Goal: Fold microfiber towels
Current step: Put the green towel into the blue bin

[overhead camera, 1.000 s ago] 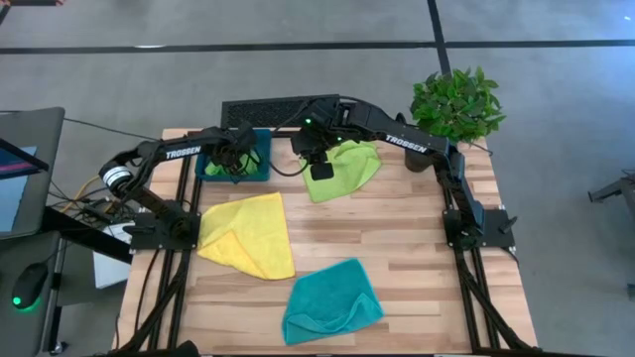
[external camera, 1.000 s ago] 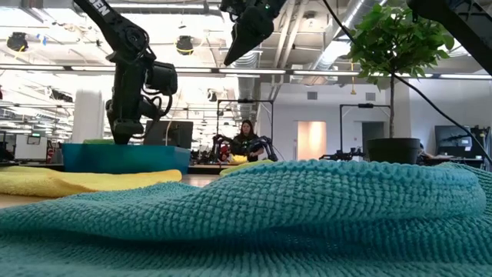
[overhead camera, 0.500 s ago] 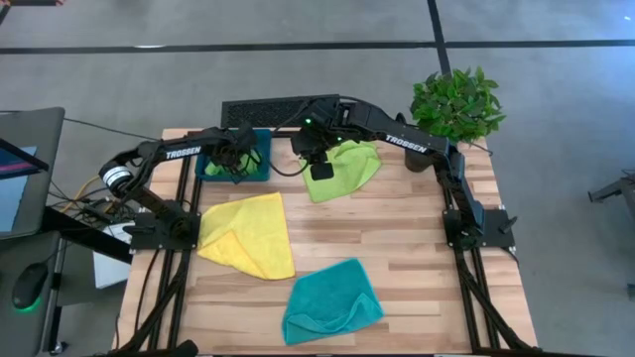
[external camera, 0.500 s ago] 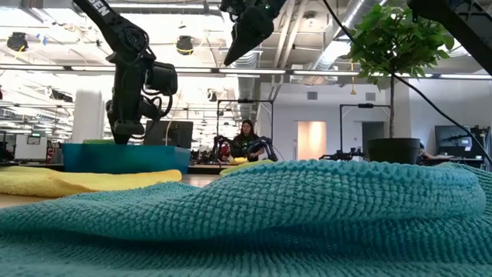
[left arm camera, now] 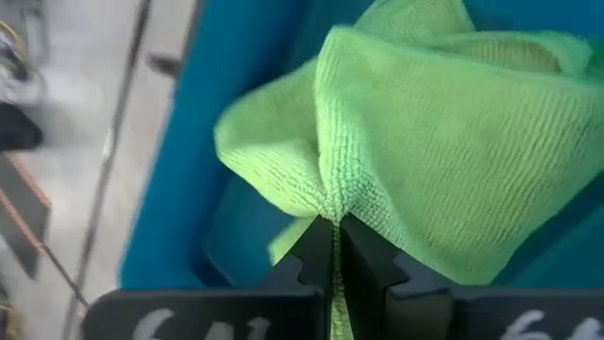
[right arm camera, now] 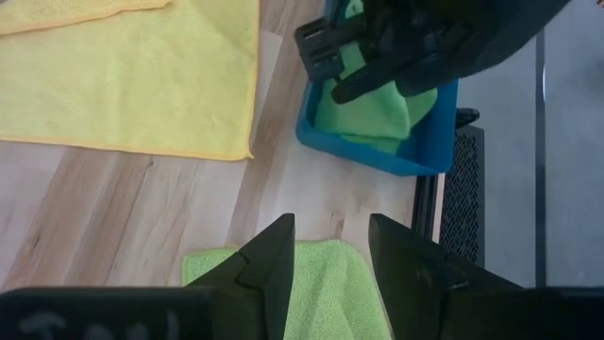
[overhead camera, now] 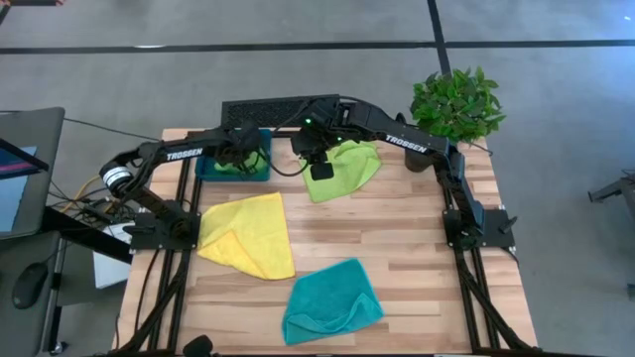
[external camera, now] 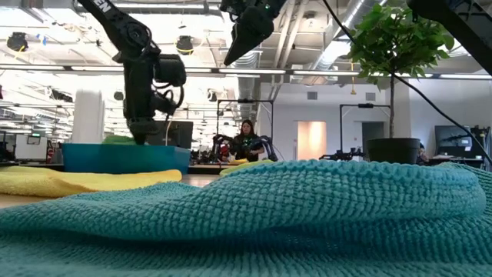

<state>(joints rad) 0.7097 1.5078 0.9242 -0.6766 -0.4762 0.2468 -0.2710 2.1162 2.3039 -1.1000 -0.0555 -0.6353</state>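
Left gripper (left arm camera: 332, 247) is pinched tight on the green towel (left arm camera: 444, 142) in the tray (overhead camera: 260, 171), probably to shift it within the tray; right gripper (right arm camera: 330, 260) hangs open, empty.

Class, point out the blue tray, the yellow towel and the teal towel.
Rigid blue rectangular tray (overhead camera: 261, 175): high view, near rim.
Yellow microfiber towel (overhead camera: 250, 232): high view, its centre.
Teal microfiber towel (overhead camera: 331, 300): high view, its centre.
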